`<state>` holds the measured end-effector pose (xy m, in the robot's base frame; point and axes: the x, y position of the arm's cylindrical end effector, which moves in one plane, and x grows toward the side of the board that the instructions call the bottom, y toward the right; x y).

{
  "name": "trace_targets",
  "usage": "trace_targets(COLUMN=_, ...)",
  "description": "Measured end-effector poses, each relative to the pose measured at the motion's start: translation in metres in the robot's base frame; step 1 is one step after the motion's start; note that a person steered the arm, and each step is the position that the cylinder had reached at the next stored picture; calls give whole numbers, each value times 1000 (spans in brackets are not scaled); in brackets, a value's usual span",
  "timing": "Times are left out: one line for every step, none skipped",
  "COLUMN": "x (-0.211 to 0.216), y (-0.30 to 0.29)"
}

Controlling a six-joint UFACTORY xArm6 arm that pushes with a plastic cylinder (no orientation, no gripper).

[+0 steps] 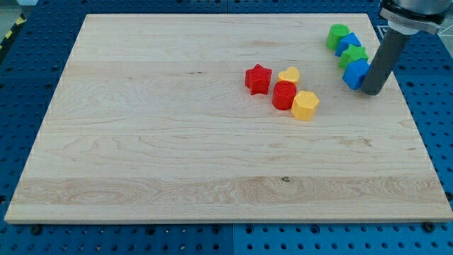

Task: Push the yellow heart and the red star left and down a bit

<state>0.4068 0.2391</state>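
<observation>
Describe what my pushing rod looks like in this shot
It is a plain, straight, round rod, dark grey to black with a matte finish. It hangs from a wider dark housing at the view's top right, cut off by the frame. My tip is blunt and flat. No cables, markings or labels are visible on it.

A pale wooden tabletop (177,142) fills most of the frame, lying on a blue perforated bench (28,78). Right of centre, a tight cluster sits on it: a red star (258,78), a yellow heart (289,75) just to its right, a red cylinder (284,95) below the heart, and a yellow hexagon-like block (306,105) at the lower right. In the upper right, two green blocks (338,35) (352,55) and two blue blocks (350,42) (356,74) huddle in a column, with my tip (372,92) touching the lowest blue one.
</observation>
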Motion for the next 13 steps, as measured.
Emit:
trace_targets(x=28, y=0)
trace_targets(x=41, y=-11)
trace_targets(x=40, y=-34)
trace_targets(x=31, y=-59)
trace_targets(x=26, y=-75)
trace_targets(x=17, y=-74)
trace_targets(x=-2, y=-75)
trace_targets(x=-21, y=-80)
trace_targets(x=-24, y=-107)
trace_targets(x=-23, y=-152)
trace_targets(x=-24, y=-176)
trace_targets(x=-24, y=-176)
trace_targets(x=-38, y=-182)
